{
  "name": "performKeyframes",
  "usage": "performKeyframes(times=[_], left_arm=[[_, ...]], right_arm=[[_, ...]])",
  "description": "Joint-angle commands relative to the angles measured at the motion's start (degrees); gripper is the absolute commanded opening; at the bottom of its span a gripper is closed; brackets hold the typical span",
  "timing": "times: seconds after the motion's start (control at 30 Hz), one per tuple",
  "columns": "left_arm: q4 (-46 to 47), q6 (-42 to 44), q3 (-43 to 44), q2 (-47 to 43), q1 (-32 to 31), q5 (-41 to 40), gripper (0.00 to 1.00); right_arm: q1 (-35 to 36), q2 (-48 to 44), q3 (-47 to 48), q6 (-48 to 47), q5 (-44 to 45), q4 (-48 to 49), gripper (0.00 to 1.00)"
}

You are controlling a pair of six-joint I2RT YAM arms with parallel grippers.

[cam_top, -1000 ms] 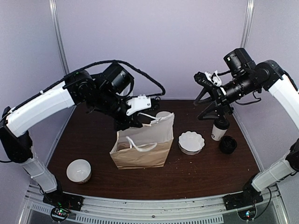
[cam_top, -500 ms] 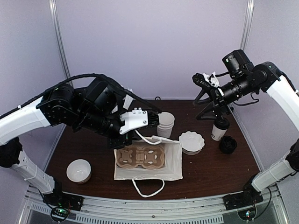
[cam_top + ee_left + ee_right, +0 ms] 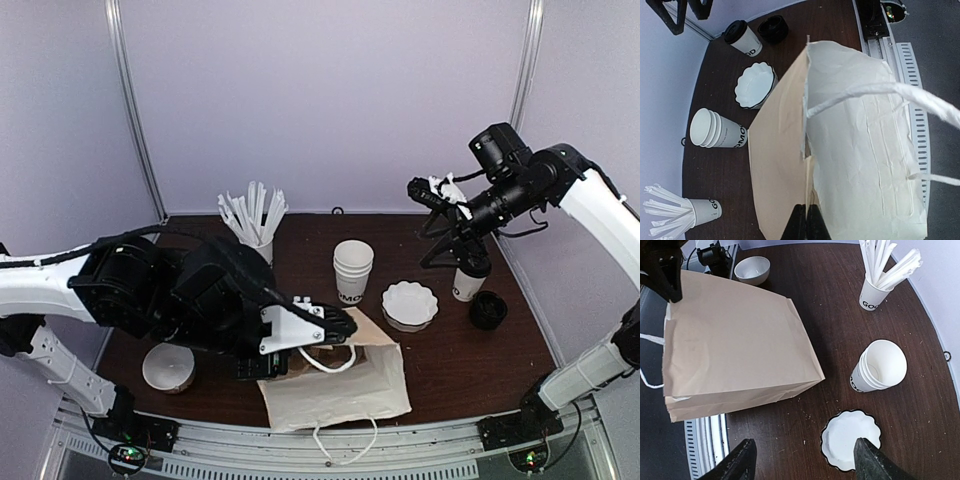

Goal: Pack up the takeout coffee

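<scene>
L claw [image 3: 805, 221] pinches paper bag [image 3: 340, 385]; R claw [image 3: 802, 460] spread, empty.
Coffee [image 3: 467, 278] upright at bag's 2 o'clock, by blk lids [image 3: 488, 310].

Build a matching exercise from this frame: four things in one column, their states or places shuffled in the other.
1 takeout coffee
2 paper bag
3 lidless cup stack
4 right hand

A open, empty
B pinched at its rim by the left hand
C upright beside the black lids
D mid-table, beside the scalloped dish

Pairs: 1-C, 2-B, 3-D, 4-A
</scene>
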Motion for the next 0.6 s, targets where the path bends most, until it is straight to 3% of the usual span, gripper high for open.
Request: performKeyframes(times=[0.0,0.37,0.57], left_arm=[[5.23,-3.27,-2.08,-3.02,-3.99,-6.92,0.0],[8.52,0.27,-2.38,-2.08,-4.19,-12.87,0.0],[7.34,1.4,0.09,-1.66,4.31,-2.98,0.0]], right_arm=[[-2.6,-1.54,-1.92,-0.15,2.81,1.46,0.7],[-17.61,5.74,-1.91,5.54,17.78,6.01,0.72],[-23.48,15.26,1.5,5.98,22.83,1.23,0.74]])
